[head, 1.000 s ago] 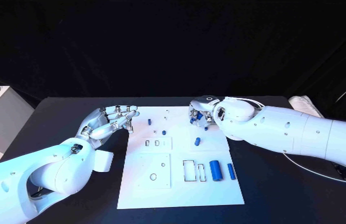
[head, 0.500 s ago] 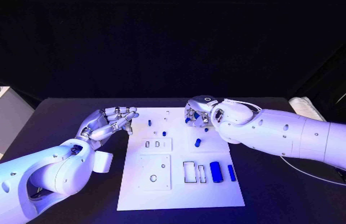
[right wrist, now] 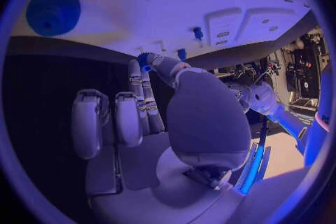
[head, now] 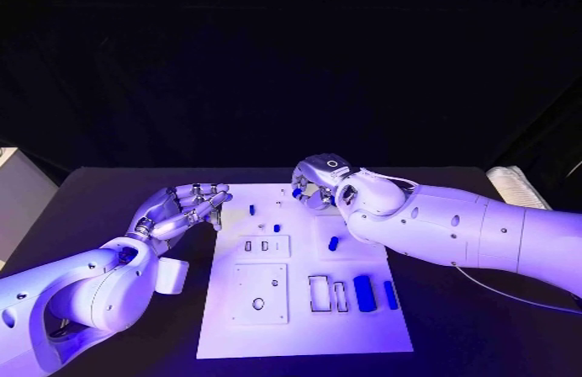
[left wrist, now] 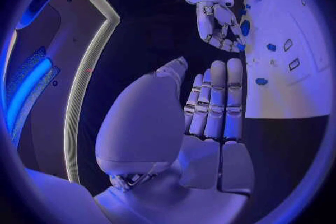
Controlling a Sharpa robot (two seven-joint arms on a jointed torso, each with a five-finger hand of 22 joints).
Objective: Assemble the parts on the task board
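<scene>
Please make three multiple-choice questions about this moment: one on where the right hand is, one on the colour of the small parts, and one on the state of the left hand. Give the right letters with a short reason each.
1. Where is the right hand?
A. Over the far end of the task board
B. On the bare table, left of the board
C. Over the near edge of the board

2. What colour are the small parts on the board?
A. Red
B. Blue
C. Yellow

3. What is the state of the left hand?
A. It grips a large cylinder
B. It presses flat on the board
C. It holds nothing

Answers:
1. A: the right hand sits above the far end of the task board.
2. B: the parts, such as the large cylinder, look blue.
3. C: the left hand is beside the board's left edge with nothing between its fingers.
</scene>
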